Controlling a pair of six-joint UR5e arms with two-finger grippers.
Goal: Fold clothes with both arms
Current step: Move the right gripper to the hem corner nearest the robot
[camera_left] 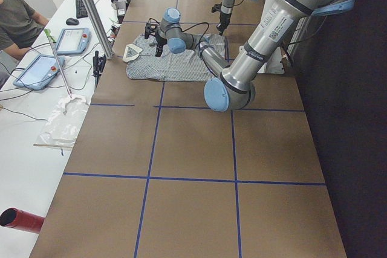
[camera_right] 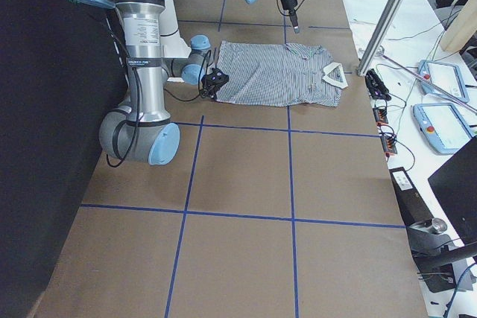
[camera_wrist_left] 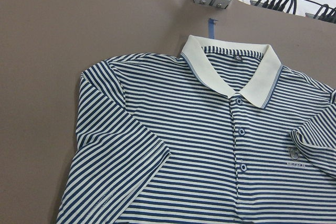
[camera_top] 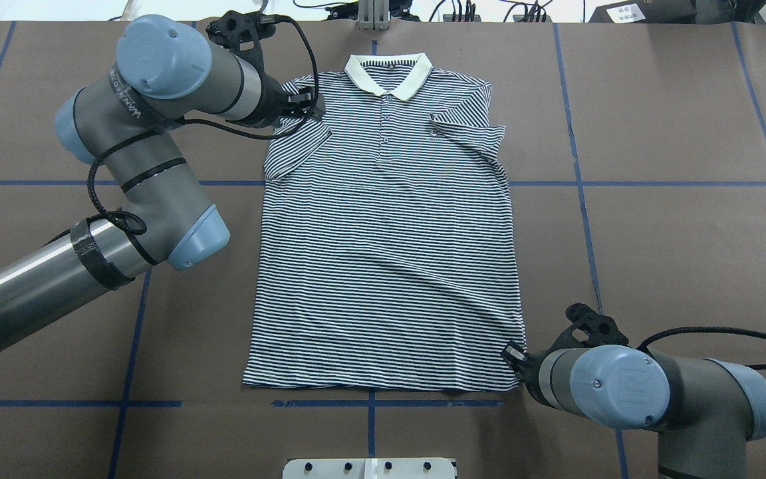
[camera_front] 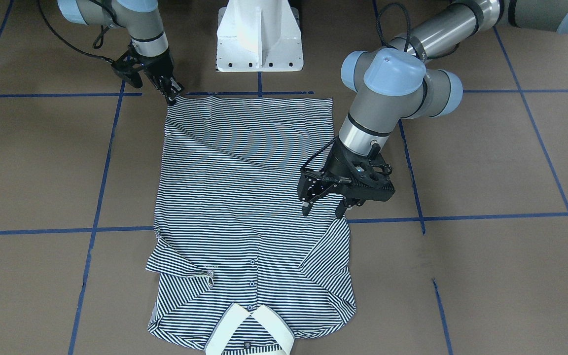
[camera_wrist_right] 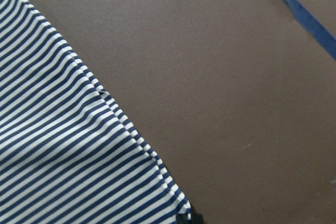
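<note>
The striped polo shirt (camera_front: 244,197) lies flat and face up on the brown table, with its white collar (camera_top: 388,70) toward the far edge. The sleeve on my right side is folded in over the chest. My left gripper (camera_front: 323,209) hangs open just over the shirt's side by the left sleeve (camera_top: 293,143), with nothing between its fingers. My right gripper (camera_front: 172,96) sits low at the hem corner (camera_top: 516,372) on my right and is shut on that corner. The right wrist view shows the side edge (camera_wrist_right: 121,124) running down to a black fingertip (camera_wrist_right: 184,217).
The white pedestal base (camera_front: 259,39) stands just behind the hem. Blue tape lines (camera_front: 42,230) cross the table. A metal post (camera_top: 373,13) rises at the far edge behind the collar. A person (camera_left: 15,16) and tablets (camera_left: 72,40) are at a side bench.
</note>
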